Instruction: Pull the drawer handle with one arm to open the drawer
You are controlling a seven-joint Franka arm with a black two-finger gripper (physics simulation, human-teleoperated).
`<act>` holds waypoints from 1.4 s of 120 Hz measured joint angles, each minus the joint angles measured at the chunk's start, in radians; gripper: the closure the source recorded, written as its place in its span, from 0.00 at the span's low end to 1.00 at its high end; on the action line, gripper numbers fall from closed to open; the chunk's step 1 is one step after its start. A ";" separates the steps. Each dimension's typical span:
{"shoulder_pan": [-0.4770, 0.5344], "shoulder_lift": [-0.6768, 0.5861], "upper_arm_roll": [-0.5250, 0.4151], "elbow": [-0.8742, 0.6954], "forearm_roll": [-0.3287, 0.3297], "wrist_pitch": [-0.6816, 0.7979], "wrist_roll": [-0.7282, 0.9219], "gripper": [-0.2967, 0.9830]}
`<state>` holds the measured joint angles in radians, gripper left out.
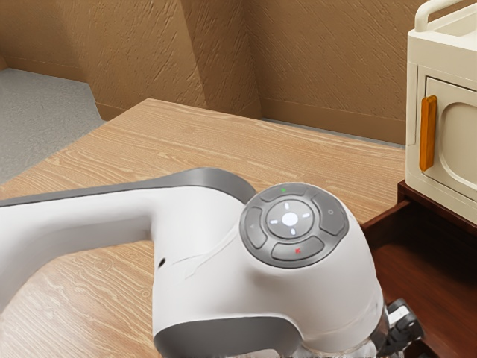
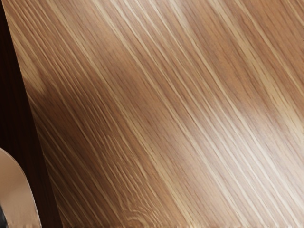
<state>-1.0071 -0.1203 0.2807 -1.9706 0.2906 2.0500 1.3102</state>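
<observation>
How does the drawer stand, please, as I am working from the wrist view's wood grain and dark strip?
Observer: In the exterior view, the drawer stands open.
Operator: Thank you; what is above it?
Observer: A cream cabinet stands above the drawer.
Operator: Does the cabinet have a handle I might confuse with the drawer's?
Observer: It has an upright orange handle on its front.
</observation>
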 joint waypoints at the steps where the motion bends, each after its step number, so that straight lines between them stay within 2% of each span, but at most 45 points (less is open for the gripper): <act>1: 0.000 0.000 0.000 0.000 0.001 0.000 0.000 0.25; 36: 0.000 -0.034 0.000 -0.027 0.021 -0.008 -0.016 0.24; 73: -0.001 -0.137 -0.004 -0.051 0.039 -0.018 -0.031 0.24; 92: 0.035 -0.168 0.005 0.131 0.039 -0.131 -0.044 0.23; 104: 0.078 -0.168 0.086 0.281 0.034 -0.238 -0.066 0.23; 108: 0.139 -0.166 0.099 0.315 0.028 -0.269 -0.075 0.23; 115: 0.344 -0.163 0.065 0.341 -0.008 -0.316 -0.092 0.23; 124: 0.605 -0.153 -0.020 0.350 -0.044 -0.373 -0.124 0.23; 130: 0.712 -0.146 -0.065 0.350 -0.058 -0.404 -0.150 0.23; 140: 0.764 -0.134 -0.086 0.350 -0.072 -0.442 -0.195 0.23; 168: 0.770 -0.085 -0.091 0.343 -0.115 -0.532 -0.300 0.23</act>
<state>-0.2367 -0.2051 0.1900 -1.6271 0.1753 1.5181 1.0099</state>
